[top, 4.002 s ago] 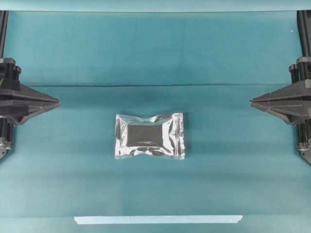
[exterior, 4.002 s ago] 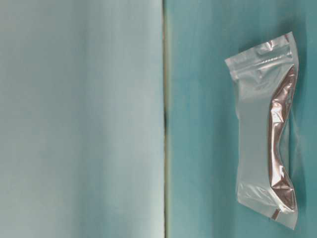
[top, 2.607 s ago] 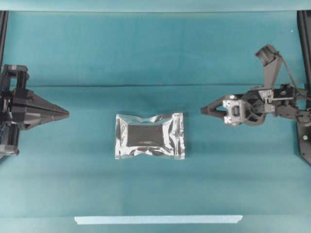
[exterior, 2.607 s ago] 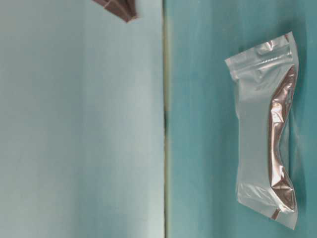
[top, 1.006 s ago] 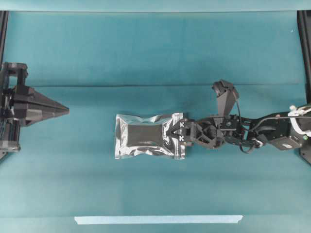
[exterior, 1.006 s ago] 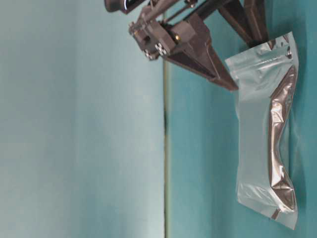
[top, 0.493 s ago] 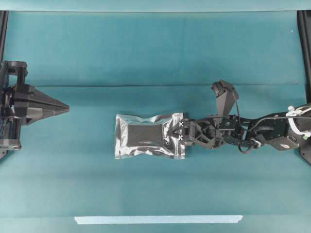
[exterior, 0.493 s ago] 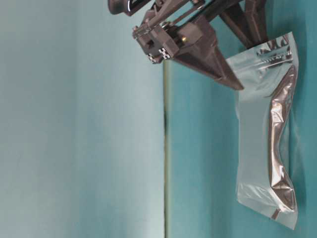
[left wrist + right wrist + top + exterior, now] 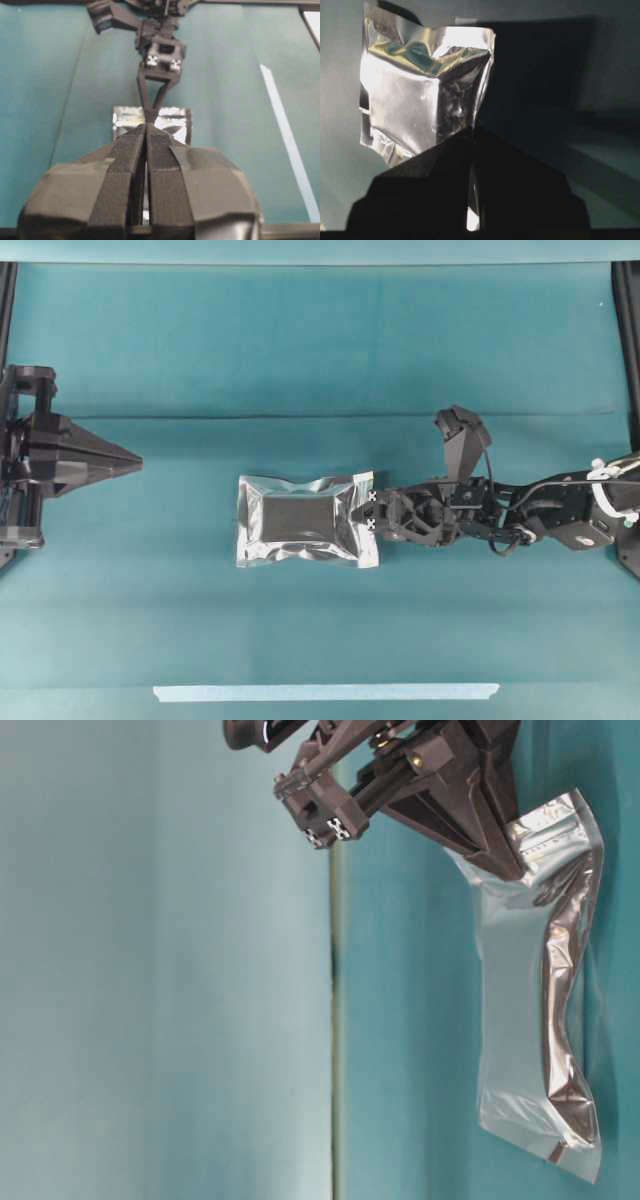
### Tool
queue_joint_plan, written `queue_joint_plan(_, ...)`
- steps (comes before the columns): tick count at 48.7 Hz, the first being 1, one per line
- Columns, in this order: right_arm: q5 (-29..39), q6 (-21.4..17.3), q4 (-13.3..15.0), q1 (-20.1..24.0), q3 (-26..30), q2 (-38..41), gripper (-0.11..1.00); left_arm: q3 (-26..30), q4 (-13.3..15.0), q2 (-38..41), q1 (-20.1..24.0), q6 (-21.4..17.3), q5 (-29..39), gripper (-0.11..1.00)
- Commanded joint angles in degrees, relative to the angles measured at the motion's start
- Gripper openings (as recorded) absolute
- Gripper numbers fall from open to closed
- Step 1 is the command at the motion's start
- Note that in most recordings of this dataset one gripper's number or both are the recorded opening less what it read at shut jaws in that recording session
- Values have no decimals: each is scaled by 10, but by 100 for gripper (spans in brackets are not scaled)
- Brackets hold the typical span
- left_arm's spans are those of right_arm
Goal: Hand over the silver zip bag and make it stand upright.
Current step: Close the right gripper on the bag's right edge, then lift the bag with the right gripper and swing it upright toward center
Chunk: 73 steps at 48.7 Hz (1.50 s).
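The silver zip bag (image 9: 298,520) lies flat on the teal cloth at the middle of the overhead view, dark panel up. My right gripper (image 9: 363,518) reaches in from the right and is shut on the bag's right sealed edge. In the table-level view that gripper (image 9: 508,868) pinches the bag (image 9: 520,1010) at its near end, which is raised slightly off the cloth. The right wrist view shows crinkled foil (image 9: 415,95) running into the closed right gripper (image 9: 472,130). My left gripper (image 9: 134,462) is shut and empty at the far left, pointing at the bag (image 9: 176,118).
A pale blue tape strip (image 9: 325,692) lies along the front edge of the cloth and shows at the right of the left wrist view as the same tape strip (image 9: 287,145). A fold line (image 9: 300,417) crosses the cloth behind the bag.
My right gripper has closed from barely open onto the bag's right edge, and that edge has risen and crumpled slightly. The left arm has stayed still.
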<state>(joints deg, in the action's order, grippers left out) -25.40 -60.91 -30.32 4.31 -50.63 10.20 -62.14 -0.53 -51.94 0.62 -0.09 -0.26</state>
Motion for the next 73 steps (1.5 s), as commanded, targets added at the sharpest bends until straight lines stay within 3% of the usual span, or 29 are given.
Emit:
queue_joint_plan(1,-1,0,0,3,7,-4,2,6,-1,2,1,0,-3,-1)
queue_joint_plan(13,11,4,4,4,7,-8,2,6,-1,2,2,5,-3,-1)
queue_joint_plan(20,34,36,7,0,21,-27,2,7,-1,2,0,8,-3,-1)
queue_joint_plan(40,288,236,11,-68,118,-116,2,3,-1,-4,0,8,11,-1)
queue_joint_plan(47,402,298,26,-100,171,-140,2,4,-1,-4,0,9,10,-1)
queue_joint_plan(61,619,377,70,-125,289,-136,2,3,0,-6,0,8,13,-1)
queue_joint_plan(73,743,415,104,-124,383,-105,2,3,-1,-9,0,10,13,-1)
